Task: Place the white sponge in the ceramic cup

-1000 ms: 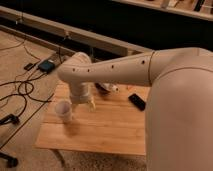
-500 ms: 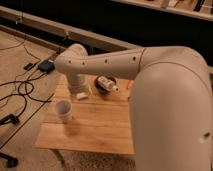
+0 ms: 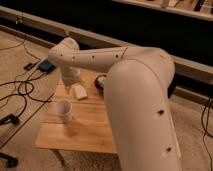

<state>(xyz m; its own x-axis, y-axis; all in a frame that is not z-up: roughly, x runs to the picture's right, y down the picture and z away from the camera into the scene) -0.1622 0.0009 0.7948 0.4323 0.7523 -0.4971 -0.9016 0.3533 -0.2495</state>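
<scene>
The white arm (image 3: pixel 135 95) fills the right and middle of the frame and reaches toward the upper left, where it bends down over the wooden desk (image 3: pixel 92 131). The claw (image 3: pixel 69 87) hangs at the end of this bend, over the far left part of the desk, with its jaws standing apart and nothing clamped between them.

The white sponge (image 3: pixel 79 92) lies flat on the desk and in the frame appears just beside the claw, on its right side and a little lower. It looks very close to the claw tips from this angle, but I cannot tell whether it touches them.

The ceramic cup (image 3: pixel 63 111) stands upright on the desk below the claw in the frame, near the left edge of the desk and apart from the sponge. Right of the sponge, a dark round object (image 3: pixel 101 83) sits partly hidden behind the arm.

On the floor at the left lie black cables (image 3: pixel 20 92) and a small blue box (image 3: pixel 47 66)
</scene>
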